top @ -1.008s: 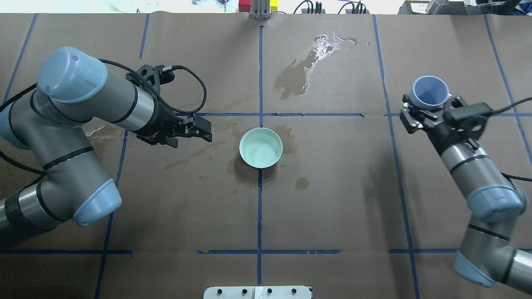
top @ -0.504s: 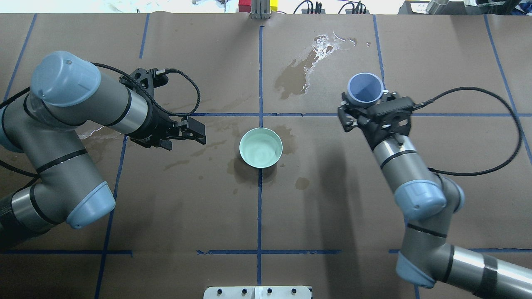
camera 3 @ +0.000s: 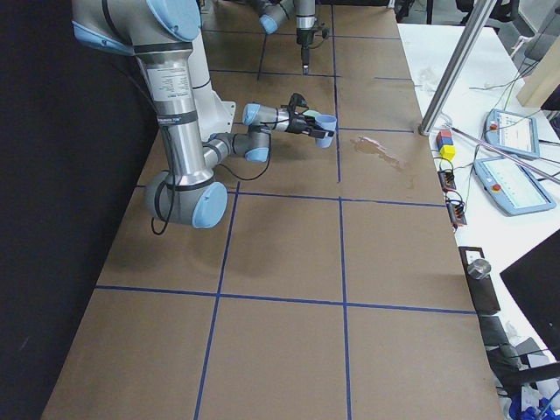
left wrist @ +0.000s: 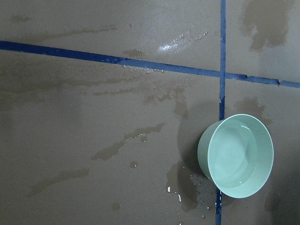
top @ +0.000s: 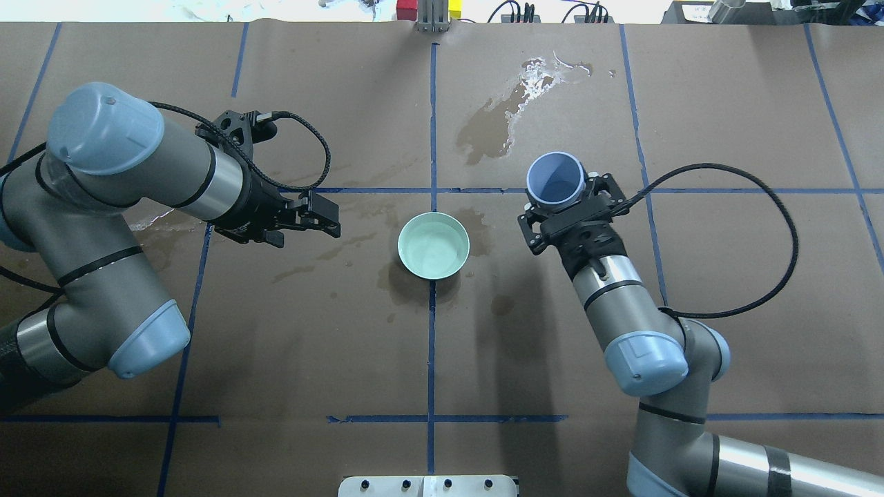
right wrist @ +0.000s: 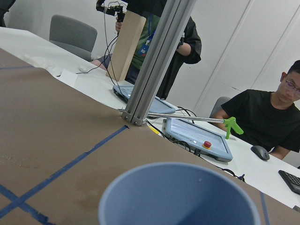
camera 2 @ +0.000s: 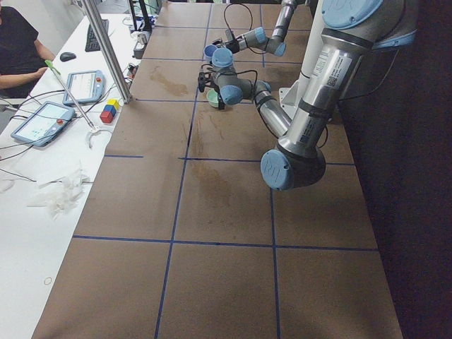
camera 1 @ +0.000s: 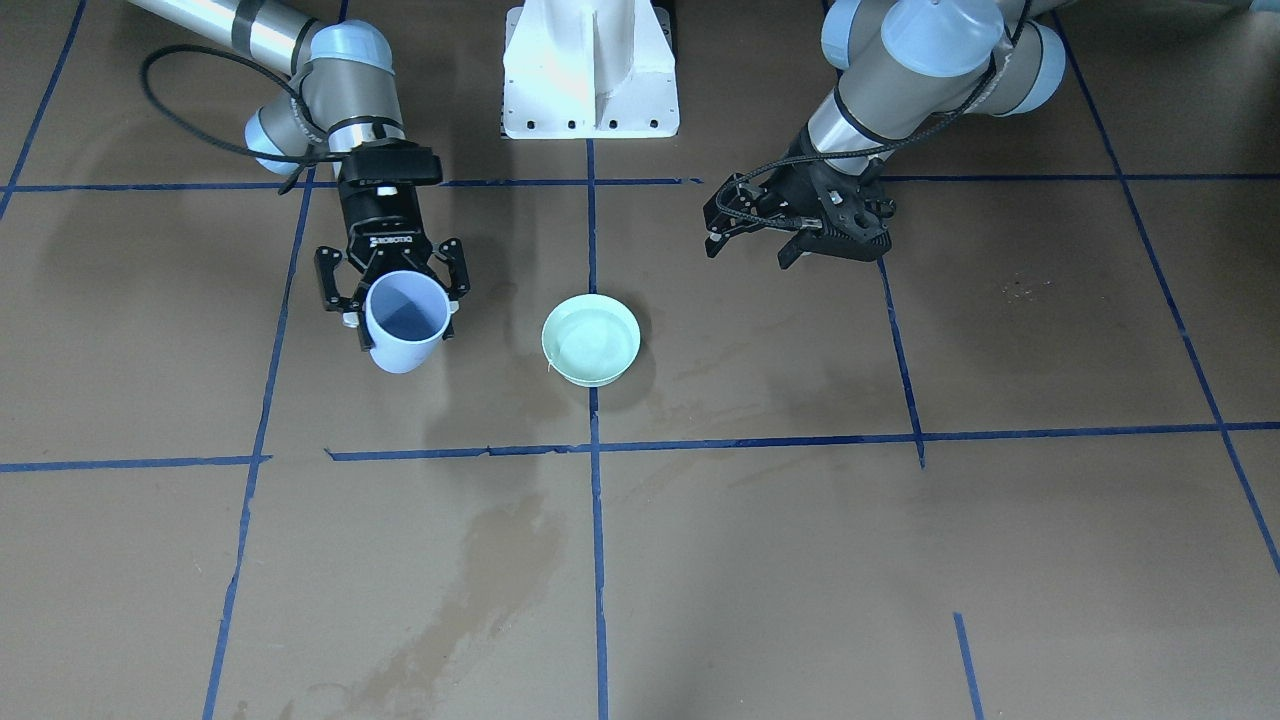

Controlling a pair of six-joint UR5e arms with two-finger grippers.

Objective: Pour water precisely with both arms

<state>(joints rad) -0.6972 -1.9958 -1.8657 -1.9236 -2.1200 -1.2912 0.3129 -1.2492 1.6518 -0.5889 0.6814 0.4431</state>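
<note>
My right gripper (top: 561, 190) is shut on a light-blue cup (top: 556, 178) and holds it upright above the table, to the right of a mint-green bowl (top: 434, 245). In the front view the cup (camera 1: 405, 320) is left of the bowl (camera 1: 591, 340). The right wrist view shows only the cup's rim (right wrist: 180, 194); I cannot tell whether it holds water. The water (left wrist: 234, 154) shows as pale glints inside the bowl. My left gripper (top: 331, 219) is open and empty, left of the bowl and pointing down at the table; it also shows in the front view (camera 1: 748, 255).
A wet puddle (top: 514, 103) glints on the brown paper beyond the bowl, and dark damp stains (top: 407, 286) lie around the bowl. The white pedestal (camera 1: 590, 70) stands between the arms. An aluminium post (right wrist: 154, 61), tablets and seated people are past the table's far edge.
My right arm has swung left with the cup, from the table's right side to near the bowl. My left gripper has drawn back slightly to the left.
</note>
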